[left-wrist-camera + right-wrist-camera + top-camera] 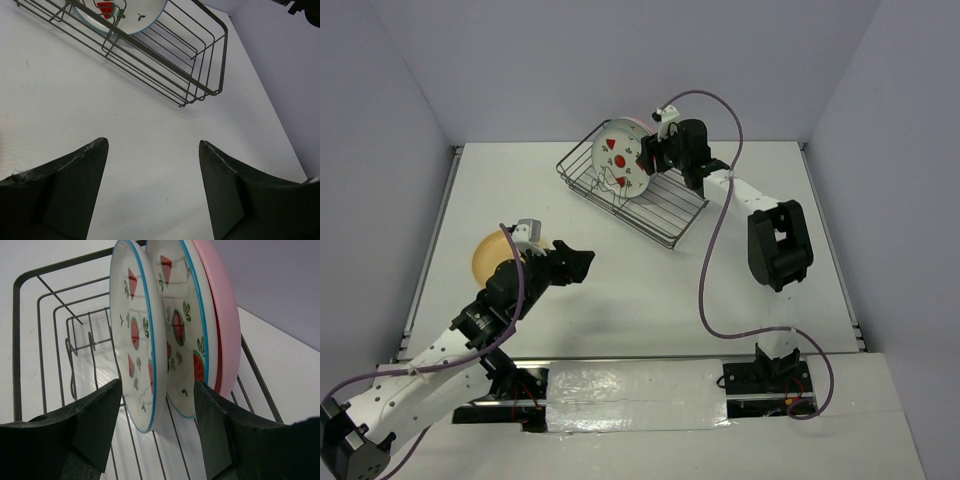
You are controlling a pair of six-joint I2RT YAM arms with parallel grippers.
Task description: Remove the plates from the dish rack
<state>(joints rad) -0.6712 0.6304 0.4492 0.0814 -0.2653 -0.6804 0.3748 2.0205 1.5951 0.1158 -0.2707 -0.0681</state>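
Plates [137,330], 3 upright in dish rack [16,350]; right end effector [157,390] spread astride printed rims.

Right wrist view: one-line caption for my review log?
Open right tool at the front printed plate, with a second printed plate and a pink plate upright behind it in the rack.

White tabletop [620,300]. Dark wire dish rack [670,212] stands toward the far centre. At left, tan-orange plate [488,258] lies partly hidden, well apart from the rack.
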